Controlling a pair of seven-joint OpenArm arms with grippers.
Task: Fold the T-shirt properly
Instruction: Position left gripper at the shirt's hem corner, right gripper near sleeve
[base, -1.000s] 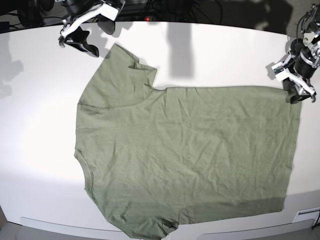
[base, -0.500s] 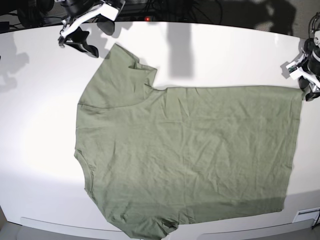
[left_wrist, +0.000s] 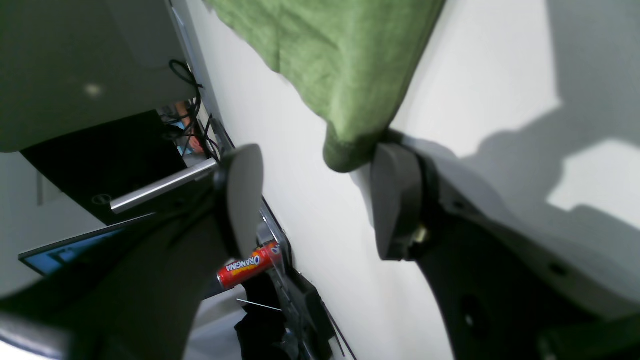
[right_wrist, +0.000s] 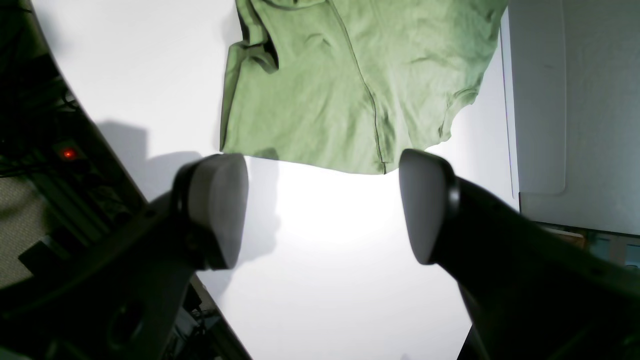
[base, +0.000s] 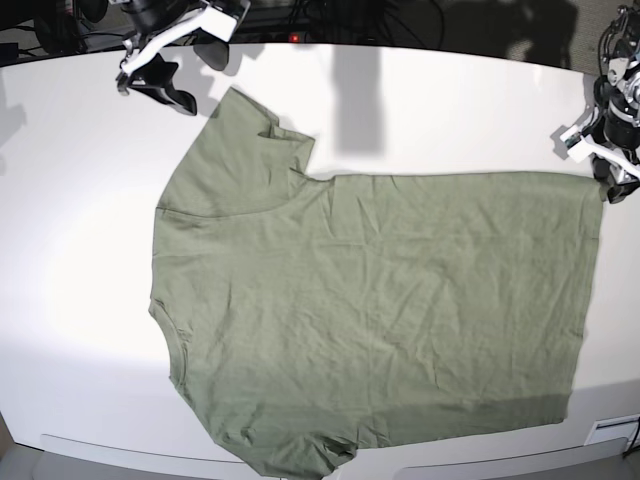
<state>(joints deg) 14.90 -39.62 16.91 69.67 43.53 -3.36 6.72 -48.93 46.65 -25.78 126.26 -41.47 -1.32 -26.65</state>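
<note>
Folding hasn't begun, I judge: shirt (base: 370, 310) lies flat on bench (base: 80, 200), both hands released, left hand (base: 600, 165) at three o'clock, right hand (base: 155, 80) at eleven.

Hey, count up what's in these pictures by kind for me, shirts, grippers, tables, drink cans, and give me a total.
T-shirt: 1
Grippers: 2, the left gripper and the right gripper
Table: 1
Drink can: 1, red, seen past the table edge in the left wrist view
Total: 5
</note>
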